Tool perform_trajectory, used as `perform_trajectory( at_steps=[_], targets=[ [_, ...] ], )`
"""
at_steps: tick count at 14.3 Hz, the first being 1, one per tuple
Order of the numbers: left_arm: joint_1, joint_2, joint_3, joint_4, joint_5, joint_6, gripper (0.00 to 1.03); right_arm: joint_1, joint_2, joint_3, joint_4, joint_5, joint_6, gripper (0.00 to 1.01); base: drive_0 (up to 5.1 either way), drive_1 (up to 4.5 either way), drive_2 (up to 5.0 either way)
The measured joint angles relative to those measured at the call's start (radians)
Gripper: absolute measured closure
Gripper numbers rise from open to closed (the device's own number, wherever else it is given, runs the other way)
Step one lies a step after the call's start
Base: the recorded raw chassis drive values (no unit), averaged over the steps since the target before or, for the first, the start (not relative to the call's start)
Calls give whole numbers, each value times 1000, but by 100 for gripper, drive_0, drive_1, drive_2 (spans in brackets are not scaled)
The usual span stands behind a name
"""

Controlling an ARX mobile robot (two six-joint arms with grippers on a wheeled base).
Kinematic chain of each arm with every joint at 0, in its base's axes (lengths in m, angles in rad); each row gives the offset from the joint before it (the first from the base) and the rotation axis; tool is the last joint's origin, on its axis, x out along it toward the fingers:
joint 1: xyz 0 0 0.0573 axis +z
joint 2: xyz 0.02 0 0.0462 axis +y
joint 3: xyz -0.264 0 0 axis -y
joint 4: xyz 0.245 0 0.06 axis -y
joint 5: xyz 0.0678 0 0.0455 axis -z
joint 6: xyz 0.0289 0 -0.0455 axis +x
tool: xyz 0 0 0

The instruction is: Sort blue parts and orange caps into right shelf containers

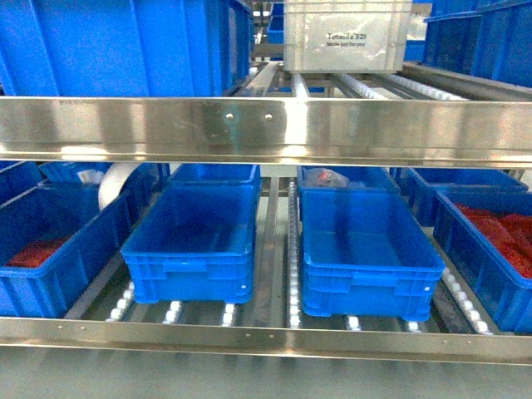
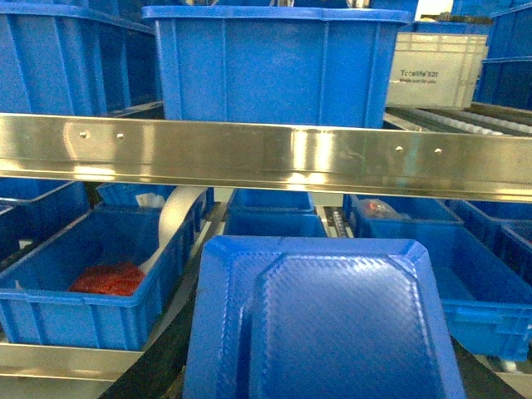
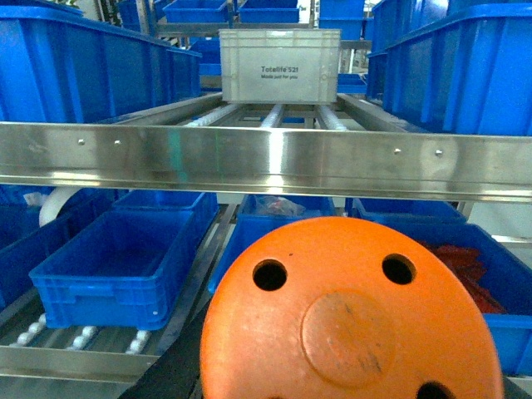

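Steel shelf rail [image 1: 266, 129], blue bins [image 1: 195, 241] behind, grey crate [image 1: 349, 37] above

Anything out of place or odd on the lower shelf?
Nothing spilled or damaged. The two front blue bins sit level on the rollers, apparently empty. The blue part and orange cap fill the wrist views.

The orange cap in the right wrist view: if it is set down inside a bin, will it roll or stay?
The orange cap shows a round, flat end with holes, so it probably stands steady on that end. On its side it would likely roll. It looks like hard plastic, likely stiff.
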Motion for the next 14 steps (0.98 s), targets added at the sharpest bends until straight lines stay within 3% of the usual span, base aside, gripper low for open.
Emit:
perform_trajectory(
  at_steps=[1, 14],
  targets=[
    [0, 0, 0, 0, 0, 0, 62, 0, 0, 0, -2, 0, 0, 58, -502, 234, 234],
    [0, 0, 0, 3, -2, 0, 62, 0, 0, 0, 3, -3, 0, 58, 0, 0, 0]
  ],
)
